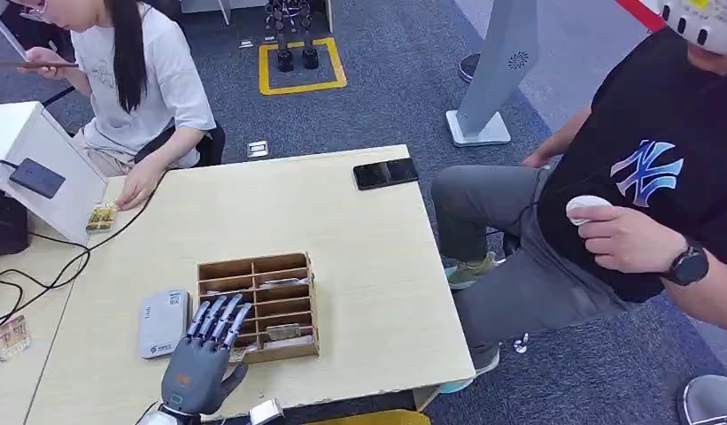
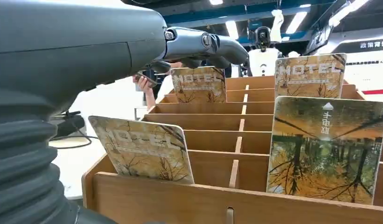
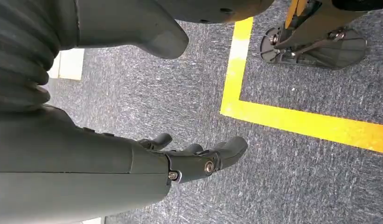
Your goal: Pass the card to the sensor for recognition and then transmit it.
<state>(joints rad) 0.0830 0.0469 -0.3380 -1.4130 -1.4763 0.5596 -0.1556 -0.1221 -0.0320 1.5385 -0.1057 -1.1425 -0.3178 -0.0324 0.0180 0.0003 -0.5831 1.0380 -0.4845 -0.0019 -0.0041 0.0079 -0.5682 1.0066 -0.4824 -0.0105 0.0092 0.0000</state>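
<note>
The big pale wooden table (image 1: 359,230) takes up the middle of the head view, with one person (image 1: 138,80) seated at the upper left and another (image 1: 643,195) on the right edge holding a small white object. A white sensor box (image 1: 41,168) sits at the left edge with a dark pad on its face, and a card (image 1: 101,216) lies at its foot.

Lower centre is the wooden card rack (image 1: 259,305), a grey card reader (image 1: 163,320) just left of it. The left hand (image 1: 204,354) hovers over the rack's near left corner, fingers stretched out and apart, holding nothing. In the left wrist view the hotel cards (image 2: 143,148) stand upright in their slots, fingers (image 2: 203,44) above them, not touching.

The right hand (image 3: 189,158) hangs over grey carpet by a yellow floor line (image 3: 296,121), loosely open and empty.

A black phone (image 1: 385,173) lies at the table's far edge.
</note>
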